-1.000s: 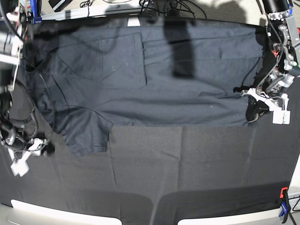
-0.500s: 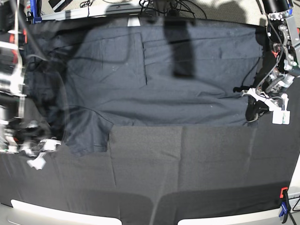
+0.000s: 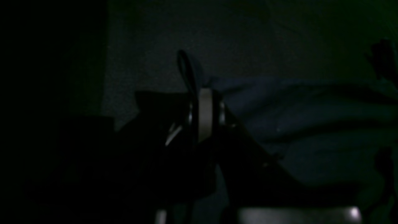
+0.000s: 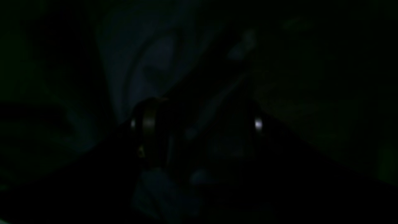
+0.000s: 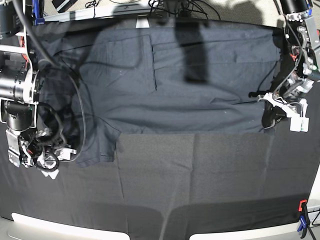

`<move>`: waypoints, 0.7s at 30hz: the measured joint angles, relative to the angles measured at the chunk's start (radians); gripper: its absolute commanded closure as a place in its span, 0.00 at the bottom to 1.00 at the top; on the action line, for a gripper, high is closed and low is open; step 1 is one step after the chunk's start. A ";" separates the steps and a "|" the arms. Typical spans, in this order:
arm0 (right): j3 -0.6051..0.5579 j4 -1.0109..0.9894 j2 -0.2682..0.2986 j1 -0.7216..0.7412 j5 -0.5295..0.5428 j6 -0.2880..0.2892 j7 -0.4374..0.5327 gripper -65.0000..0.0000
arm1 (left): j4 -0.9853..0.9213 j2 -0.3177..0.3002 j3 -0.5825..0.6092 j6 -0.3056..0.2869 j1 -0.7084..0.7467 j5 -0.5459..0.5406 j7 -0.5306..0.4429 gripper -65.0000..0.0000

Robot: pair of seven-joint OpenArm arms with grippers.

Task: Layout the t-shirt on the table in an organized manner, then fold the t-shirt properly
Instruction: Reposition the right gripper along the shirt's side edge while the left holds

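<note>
The dark t-shirt [image 5: 165, 80] lies spread over the far half of the table [image 5: 200, 180], with one short sleeve [image 5: 97, 145] pointing toward the near left. My left gripper [image 5: 271, 114] sits at the shirt's right near corner. In the dim left wrist view its fingers [image 3: 203, 115] are pressed together on a fold of the t-shirt [image 3: 311, 115]. My right gripper [image 5: 50, 164] hovers at the sleeve's left side. In the very dark right wrist view its fingers [image 4: 149, 124] stand wide apart over faint folds of the t-shirt [image 4: 155, 62], with nothing between them.
A red and blue clamp [image 5: 302, 220] grips the near right corner. Another blue clamp [image 5: 37, 17] is at the far left. Cables [image 5: 175, 7] run along the far edge. The right arm's loose cable [image 5: 75, 100] loops over the shirt's left part.
My right arm has swung in from the table's left edge toward the sleeve and now covers the shirt's left side. The left arm and the shirt have stayed put.
</note>
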 measured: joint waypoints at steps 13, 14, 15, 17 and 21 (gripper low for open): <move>0.000 0.000 -0.001 -0.004 -0.056 0.010 0.083 1.00 | 0.000 0.000 0.000 0.000 -0.001 -0.001 0.000 1.00; 0.000 0.000 -0.001 -0.004 -0.060 0.010 0.090 1.00 | 0.000 0.000 0.000 0.000 -0.001 0.000 0.000 1.00; 0.000 0.000 -0.002 -0.004 -0.062 0.010 0.097 1.00 | 0.000 0.000 0.000 0.000 -0.001 -0.001 0.000 1.00; 0.000 0.000 -0.001 -0.005 -0.056 0.014 0.116 1.00 | 0.000 0.000 0.000 0.000 -0.001 -0.001 0.000 1.00; 0.000 0.006 0.008 -0.005 0.037 0.134 0.124 1.00 | 0.000 0.000 0.000 0.000 0.000 -0.002 -0.039 1.00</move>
